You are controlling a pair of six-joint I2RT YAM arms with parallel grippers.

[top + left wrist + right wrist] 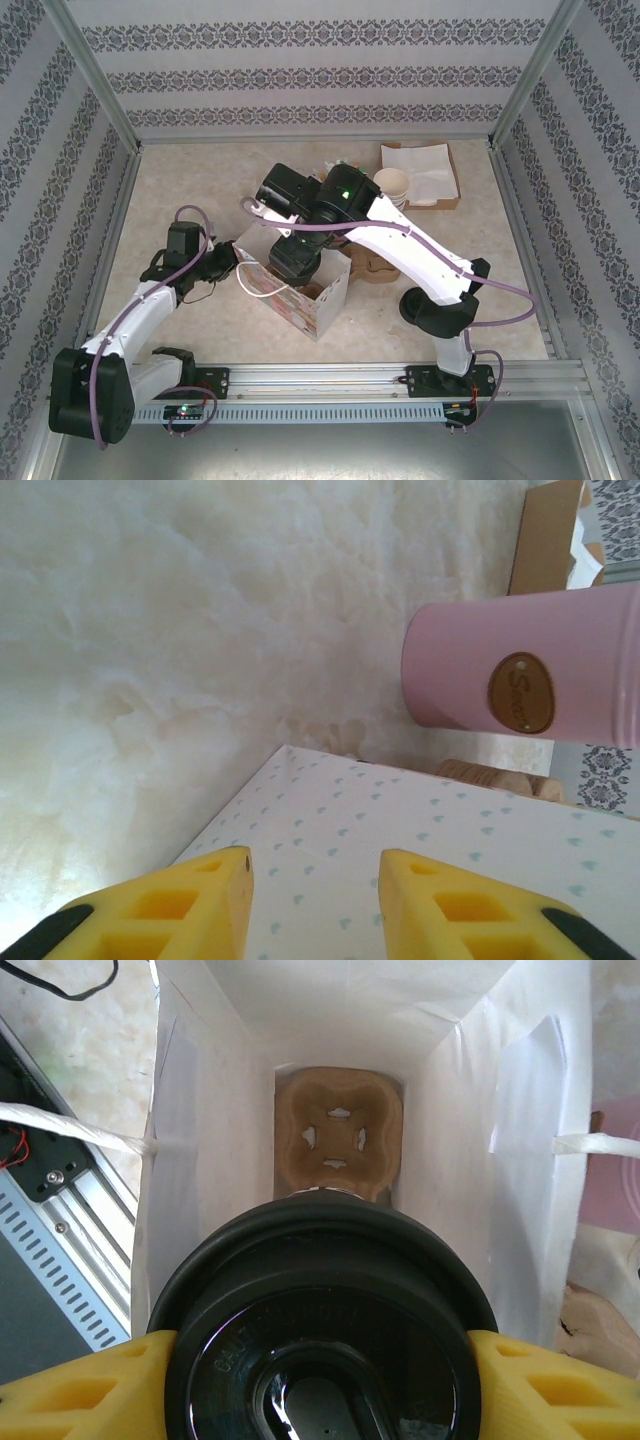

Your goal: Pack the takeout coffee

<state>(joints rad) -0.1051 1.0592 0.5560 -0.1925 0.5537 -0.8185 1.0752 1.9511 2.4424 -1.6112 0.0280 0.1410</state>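
The takeout coffee [320, 1330], seen as its round black lid, is clamped between the yellow fingers of my right gripper [320, 1345]. It hangs over the open mouth of a white paper bag [200, 1160]. A brown pulp cup carrier [338, 1130] lies at the bag's bottom. From above, the right gripper [297, 258] is over the bag [320, 300]. My left gripper [228, 258] sits at the bag's left side. Its yellow fingers stand apart in the left wrist view, and the left gripper [315, 865] has the bag's heart-patterned wall [400, 830] just beyond them.
A pink canister [520, 670] stands behind the bag. At the back right sit a stack of lidless cream cups [393, 185] and a cardboard tray with white paper [425, 175]. Brown pulp pieces [372, 262] lie right of the bag. A metal rail [330, 380] runs along the near edge.
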